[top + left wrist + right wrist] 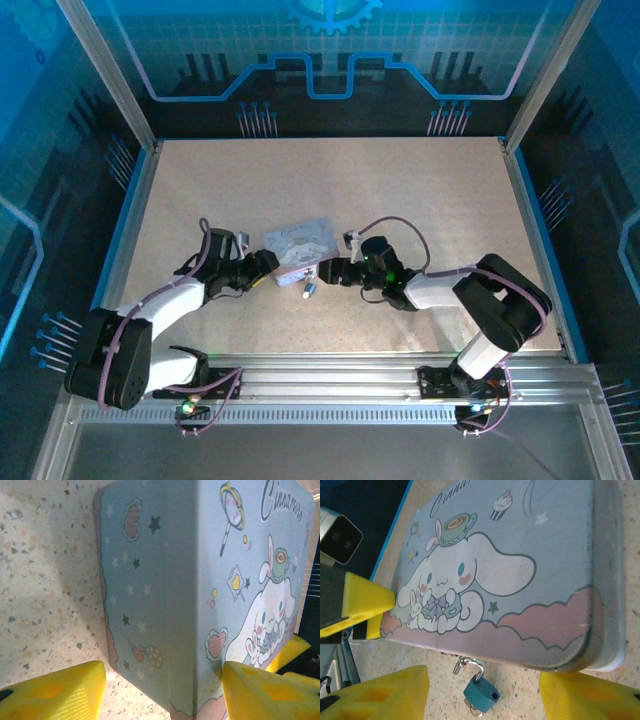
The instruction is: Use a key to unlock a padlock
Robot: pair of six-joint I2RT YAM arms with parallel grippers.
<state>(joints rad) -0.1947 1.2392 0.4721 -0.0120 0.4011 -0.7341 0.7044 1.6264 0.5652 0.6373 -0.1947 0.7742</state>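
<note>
The pale blue cartoon tin (pixel 298 243) lies mid-table between my two grippers. A small teal padlock (pixel 481 693) hangs by its silver shackle from the hasp on the tin's front edge, resting on the table; it also shows as a bluish speck, the padlock (pixel 309 290). A bit of silvery metal, apparently the key (pixel 476 711), pokes out under the lock body. My right gripper (pixel 484 692) is open, its yellow fingers either side of the padlock without touching it. My left gripper (pixel 162 690) is open astride the tin's (pixel 200 580) corner, one finger (pixel 365 605) against the lid.
The speckled beige tabletop (pixel 420 200) has free room behind and to both sides of the tin. Blue-edged metal rails (pixel 135 215) bound it, with dark, blue-patterned panels beyond. Both arms reach inward from the near rail (pixel 330 375).
</note>
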